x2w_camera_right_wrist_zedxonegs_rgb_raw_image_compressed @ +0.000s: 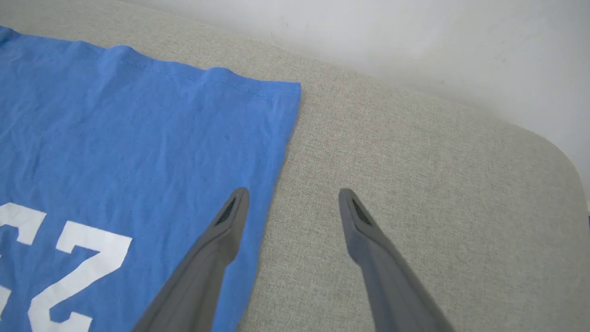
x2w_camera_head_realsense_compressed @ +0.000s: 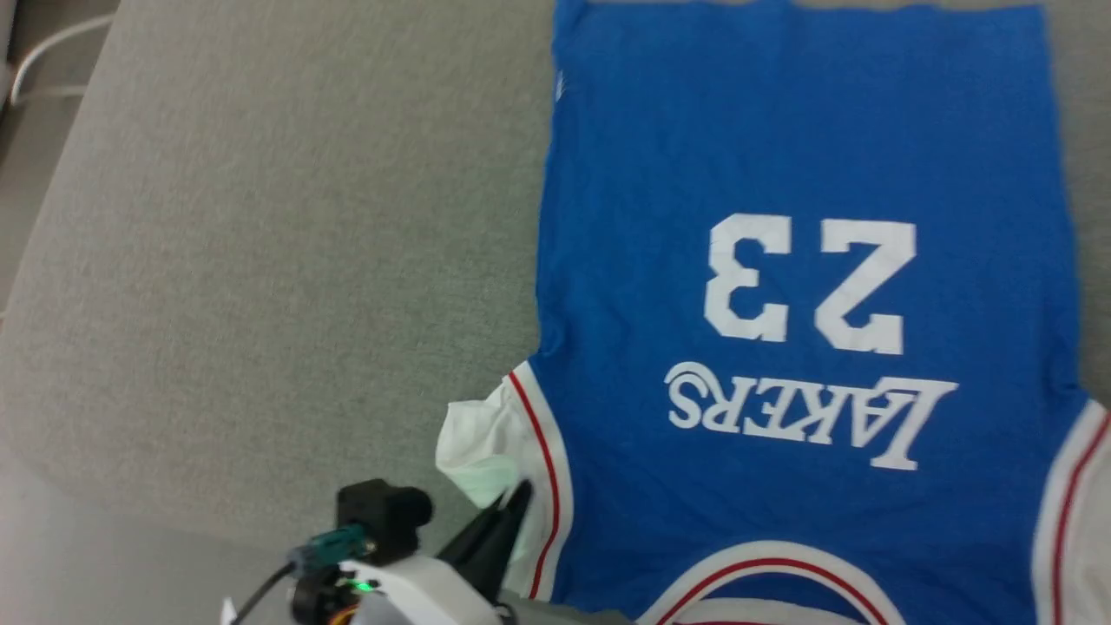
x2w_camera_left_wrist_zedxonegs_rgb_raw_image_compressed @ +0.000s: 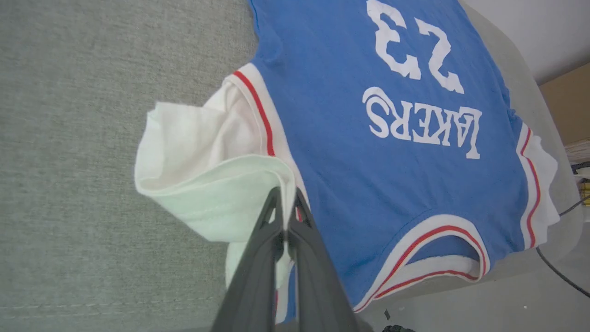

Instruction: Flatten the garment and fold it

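Note:
The garment is a royal-blue jersey with white "LAKERS 23" print, lying flat with its neck toward me and its hem at the far side. Its white left sleeve is bunched and lifted at the armhole. My left gripper is shut on that sleeve, its fingertips pinching the folded sleeve edge beside the red-striped trim. My right gripper hangs open over the garment's side edge near the hem corner, one finger above blue cloth, the other above the bare surface, with nothing between them.
The garment lies on a grey fabric-covered surface with a rounded corner. A white wall lies beyond the far edge. A dark cable runs over the floor past the near corner, with a brown box behind it.

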`<state>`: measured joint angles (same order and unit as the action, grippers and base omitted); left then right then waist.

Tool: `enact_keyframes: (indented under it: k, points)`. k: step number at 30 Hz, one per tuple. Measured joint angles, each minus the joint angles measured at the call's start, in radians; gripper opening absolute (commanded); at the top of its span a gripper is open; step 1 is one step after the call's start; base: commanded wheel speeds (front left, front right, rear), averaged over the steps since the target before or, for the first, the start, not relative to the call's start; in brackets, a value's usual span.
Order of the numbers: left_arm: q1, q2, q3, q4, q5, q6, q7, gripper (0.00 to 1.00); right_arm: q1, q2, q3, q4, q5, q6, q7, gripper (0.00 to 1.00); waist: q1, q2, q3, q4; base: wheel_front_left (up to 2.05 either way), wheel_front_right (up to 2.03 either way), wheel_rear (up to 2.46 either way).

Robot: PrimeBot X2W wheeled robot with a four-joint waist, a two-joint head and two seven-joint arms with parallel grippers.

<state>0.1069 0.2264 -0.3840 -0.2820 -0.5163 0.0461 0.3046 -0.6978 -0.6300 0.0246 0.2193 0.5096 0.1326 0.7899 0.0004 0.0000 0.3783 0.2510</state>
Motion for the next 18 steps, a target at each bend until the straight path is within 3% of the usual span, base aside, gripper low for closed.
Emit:
enact_keyframes:
  k: [8,18]
  points:
    - [-0.037,-0.066,-0.086,0.021,0.033,-0.008,-0.044,0.00,-0.235,-0.076,0.023,0.178,-0.074,0.000,0.091,1.00,-0.0002,0.0000,0.121,0.108,0.00,0.00,0.00]
    - [-0.051,-0.090,-0.124,0.046,0.034,-0.028,-0.070,0.00,-0.330,-0.137,0.052,0.295,-0.116,0.000,0.139,1.00,-0.0004,0.0000,0.225,0.231,0.00,0.00,0.00]
